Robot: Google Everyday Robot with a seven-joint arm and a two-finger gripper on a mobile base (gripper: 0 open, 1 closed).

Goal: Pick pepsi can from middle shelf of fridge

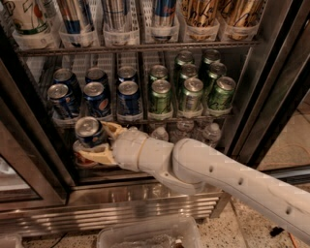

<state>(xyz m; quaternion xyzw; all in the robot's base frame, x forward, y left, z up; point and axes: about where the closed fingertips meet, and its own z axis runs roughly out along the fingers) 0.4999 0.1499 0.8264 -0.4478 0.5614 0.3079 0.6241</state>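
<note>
Gripper: the gripper point(93, 144) is at the lower left of the open fridge point(271, 97), in front of the left lanes and just below the rack's front edge; its two tan fingers point(97, 156) are clamped on the pepsi can, one above and right of it, one under it

Pepsi can: the pepsi can point(89, 131) is held between the fingers; it is upright, silver top showing, dark blue side partly hidden by the lower finger; it is out of its lane, clear of the rack, in front of and lower than the cans behind it

Middle shelf: the middle shelf point(191, 116) is a wire rack with clear lane trays; blue cans point(97, 97) fill the left lanes, green cans point(189, 92) the right ones

Arm: the white arm point(218, 177) comes in from the lower right and crosses in front of the lower rack to the left

Top shelf: tall cans point(116, 14) stand in clear trays above

Lower rack: water bottles point(184, 130) show just above the arm; what else stands there is hidden

Base panel: the ribbed steel base panel point(121, 208) runs below the opening

Floor: a clear plastic bin point(150, 235) sits on the speckled floor point(247, 227) at the bottom edge
</note>
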